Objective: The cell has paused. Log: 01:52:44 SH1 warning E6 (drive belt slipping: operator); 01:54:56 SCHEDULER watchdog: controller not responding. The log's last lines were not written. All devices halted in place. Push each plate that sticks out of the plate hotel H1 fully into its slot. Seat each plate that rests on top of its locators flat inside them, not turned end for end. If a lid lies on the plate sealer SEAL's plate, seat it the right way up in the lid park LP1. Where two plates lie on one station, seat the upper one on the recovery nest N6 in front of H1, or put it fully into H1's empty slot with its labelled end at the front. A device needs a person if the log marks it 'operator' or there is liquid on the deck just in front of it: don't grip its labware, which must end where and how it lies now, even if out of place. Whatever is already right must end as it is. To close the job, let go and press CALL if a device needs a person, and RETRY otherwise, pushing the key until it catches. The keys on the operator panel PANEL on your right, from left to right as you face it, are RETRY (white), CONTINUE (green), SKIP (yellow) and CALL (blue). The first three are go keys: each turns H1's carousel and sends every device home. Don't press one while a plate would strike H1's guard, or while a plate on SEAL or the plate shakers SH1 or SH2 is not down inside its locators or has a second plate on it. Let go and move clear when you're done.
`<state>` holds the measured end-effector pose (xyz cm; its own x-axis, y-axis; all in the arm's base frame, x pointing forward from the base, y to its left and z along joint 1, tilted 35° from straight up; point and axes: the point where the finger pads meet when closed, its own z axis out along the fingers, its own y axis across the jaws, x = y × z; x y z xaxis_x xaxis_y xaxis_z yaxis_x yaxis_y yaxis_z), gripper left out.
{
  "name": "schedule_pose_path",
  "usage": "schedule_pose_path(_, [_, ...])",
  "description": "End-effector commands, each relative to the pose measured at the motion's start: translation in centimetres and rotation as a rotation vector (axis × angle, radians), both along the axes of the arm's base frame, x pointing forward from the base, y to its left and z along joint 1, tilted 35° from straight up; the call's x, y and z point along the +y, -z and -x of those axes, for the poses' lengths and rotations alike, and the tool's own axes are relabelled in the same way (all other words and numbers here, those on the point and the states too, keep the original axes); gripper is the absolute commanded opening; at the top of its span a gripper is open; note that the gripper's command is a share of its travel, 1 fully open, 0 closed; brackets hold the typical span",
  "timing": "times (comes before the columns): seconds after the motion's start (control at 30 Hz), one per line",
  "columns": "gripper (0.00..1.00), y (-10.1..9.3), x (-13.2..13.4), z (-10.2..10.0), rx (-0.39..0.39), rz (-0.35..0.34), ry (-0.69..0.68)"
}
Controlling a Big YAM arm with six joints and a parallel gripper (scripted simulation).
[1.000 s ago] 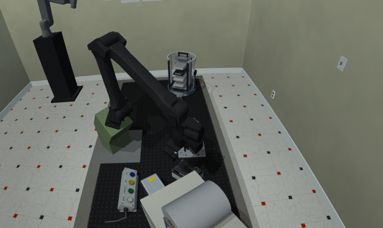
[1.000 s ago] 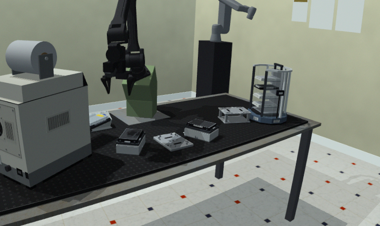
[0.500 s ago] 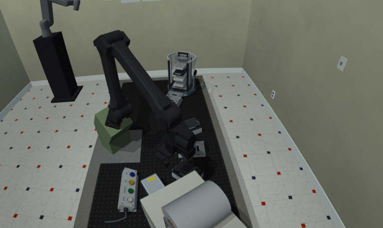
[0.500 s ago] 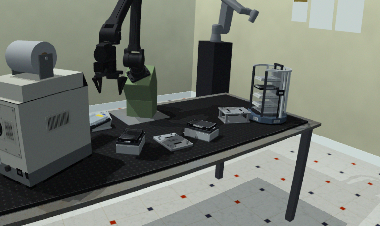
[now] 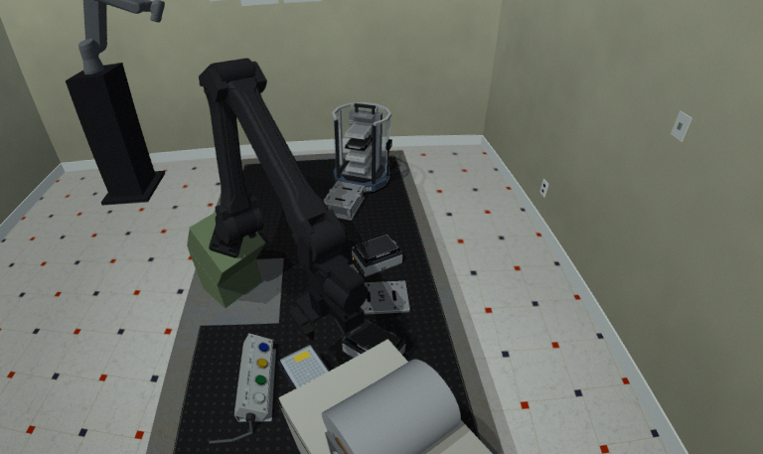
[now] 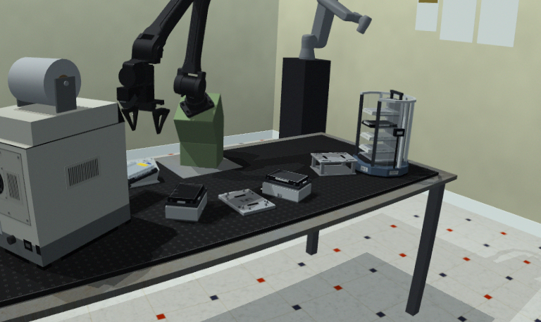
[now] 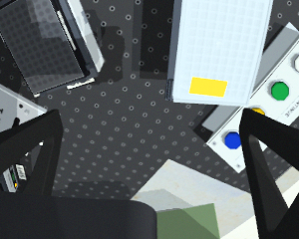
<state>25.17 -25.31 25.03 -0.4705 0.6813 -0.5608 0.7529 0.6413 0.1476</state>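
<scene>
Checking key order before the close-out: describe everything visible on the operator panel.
The operator panel is a long light-grey box lying flat on the black dotted deck, left of the white plate with a yellow label. Four round keys run in a row along it: blue, yellow, green, white. A grey cable leaves its white-key end. Nothing touches the keys; the open gripper hangs above, apart from it.
</scene>
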Motion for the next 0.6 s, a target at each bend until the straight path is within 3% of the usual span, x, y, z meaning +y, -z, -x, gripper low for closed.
schedule_pose_path(0.0, [1.00, 0.2, -0.9, 1.1, -0.007, 0.013, 0.014])
schedule_pose_path(0.57, [1.00, 1.9, -3.9, 5.1, 0.006, -0.003, 0.014])
